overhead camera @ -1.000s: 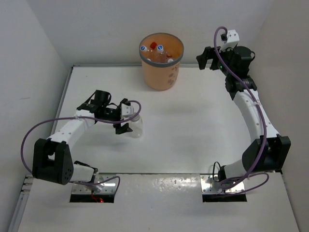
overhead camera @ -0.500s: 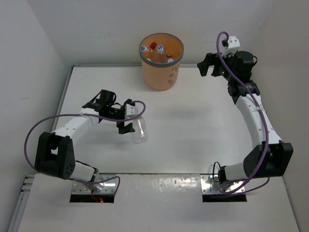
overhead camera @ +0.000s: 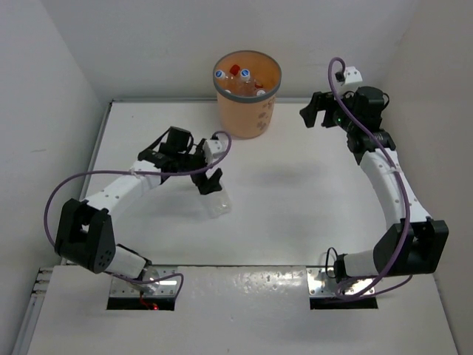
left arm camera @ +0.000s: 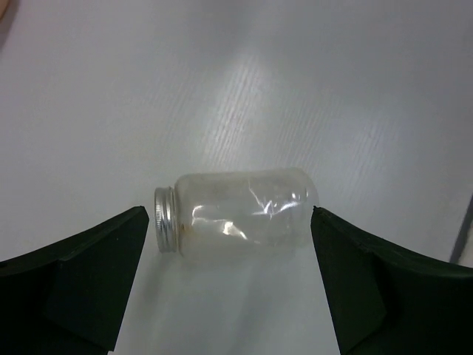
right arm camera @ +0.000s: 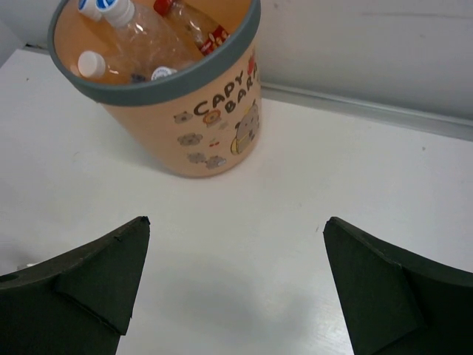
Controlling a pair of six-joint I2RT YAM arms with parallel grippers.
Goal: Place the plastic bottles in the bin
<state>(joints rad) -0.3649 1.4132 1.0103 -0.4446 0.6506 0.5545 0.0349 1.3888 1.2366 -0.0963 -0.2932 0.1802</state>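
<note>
1. White table (overhead camera: 310, 192), plain white walls (overhead camera: 148, 44) around it.
2. Bin (overhead camera: 247, 111) at the table's far edge, plastic bottles (overhead camera: 240, 80) inside.
3. One clear bottle (left arm camera: 236, 214) lies on the table below the spread left gripper (overhead camera: 209, 182) fingers.
4. Right gripper (overhead camera: 316, 111) spread, empty, right of the bin.

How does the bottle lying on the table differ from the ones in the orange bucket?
The table bottle lies alone on its side, silver-capped; the binned bottles are piled in the bin with white, blue and red caps. The table bottle sits below the open fingers of the left gripper; the binned bottles are untouched. All are small plastic bottles.
</note>
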